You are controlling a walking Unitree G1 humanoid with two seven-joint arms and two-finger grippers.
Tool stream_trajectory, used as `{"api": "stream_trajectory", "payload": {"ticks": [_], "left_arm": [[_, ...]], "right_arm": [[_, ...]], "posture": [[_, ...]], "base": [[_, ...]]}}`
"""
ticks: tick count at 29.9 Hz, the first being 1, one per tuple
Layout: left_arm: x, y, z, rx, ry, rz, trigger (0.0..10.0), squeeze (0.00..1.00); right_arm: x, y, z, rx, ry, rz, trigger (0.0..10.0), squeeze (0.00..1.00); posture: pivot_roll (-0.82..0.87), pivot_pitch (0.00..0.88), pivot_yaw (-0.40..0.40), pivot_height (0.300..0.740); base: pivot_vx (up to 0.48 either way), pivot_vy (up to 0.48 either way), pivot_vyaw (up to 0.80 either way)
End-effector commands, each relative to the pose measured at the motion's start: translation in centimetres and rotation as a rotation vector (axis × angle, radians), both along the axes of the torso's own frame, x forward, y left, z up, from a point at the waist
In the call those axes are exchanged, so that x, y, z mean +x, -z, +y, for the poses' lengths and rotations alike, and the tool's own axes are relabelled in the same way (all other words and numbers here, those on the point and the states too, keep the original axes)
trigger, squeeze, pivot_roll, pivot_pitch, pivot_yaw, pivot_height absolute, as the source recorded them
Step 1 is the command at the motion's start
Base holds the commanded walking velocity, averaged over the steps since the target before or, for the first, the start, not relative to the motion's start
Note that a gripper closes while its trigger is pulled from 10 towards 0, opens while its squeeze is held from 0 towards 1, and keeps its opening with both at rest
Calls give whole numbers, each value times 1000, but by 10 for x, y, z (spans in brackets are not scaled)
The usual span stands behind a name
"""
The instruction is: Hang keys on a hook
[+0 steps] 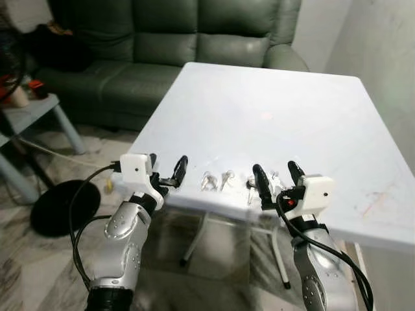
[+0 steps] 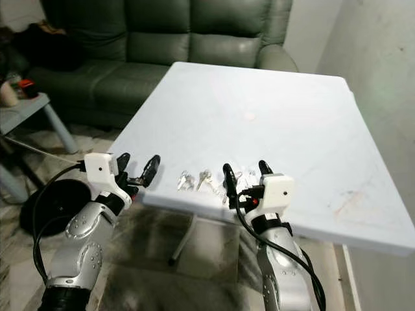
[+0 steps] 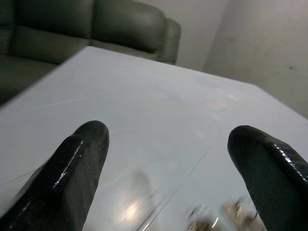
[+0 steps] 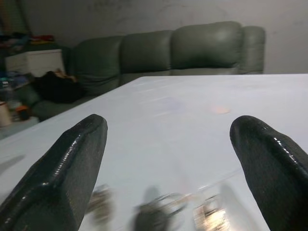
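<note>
In the left eye view, a white folding table fills the centre and right of the frame. The keys lie scattered along its near edge, lower centre. The left gripper sits at the table's near left corner, fingers apart; the right gripper hovers over the rightmost keys, fingers spread. A green sofa spans the top, a grey side table stands at upper left, and a round black base rests on the marble floor at lower left.

The left wrist view shows blurred keys at the bottom right.

The right wrist view shows keys low between its fingers.
</note>
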State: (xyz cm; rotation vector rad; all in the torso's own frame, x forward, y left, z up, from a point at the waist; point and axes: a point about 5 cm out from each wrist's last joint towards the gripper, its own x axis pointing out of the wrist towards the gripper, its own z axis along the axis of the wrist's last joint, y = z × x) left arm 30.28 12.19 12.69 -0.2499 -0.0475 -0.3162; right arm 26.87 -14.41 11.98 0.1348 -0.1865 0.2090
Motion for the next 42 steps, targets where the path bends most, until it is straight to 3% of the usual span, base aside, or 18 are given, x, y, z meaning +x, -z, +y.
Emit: {"api": "stream_trajectory", "payload": {"ticks": [1,12,26,36,42], "left_arm": [[-1,-4,-7,1,11,-29,10000,0],[-14,2,-18,57,74,-49,10000,0],[-28,3,-34,46,127,-59,10000,0],[-33,3,-36,43,140,-57,10000,0],[-41,4,-51,72,251,-65,10000,0]], "right_arm": [[-1,1,-7,-18,14,12,10000,0],[14,-1,-14,-123,-43,34,10000,0],[55,-28,-24,-309,-132,-1,10000,0],[60,-24,-24,-356,-183,10,10000,0],[61,-12,-19,-468,-291,39,10000,0]], "posture": [[29,0,-9,740],[38,0,-24,740],[60,38,-74,740],[65,52,-91,740],[58,62,-90,740]], "base": [[0,0,0],[0,0,0],[0,0,0],[0,0,0],[0,0,0]]}}
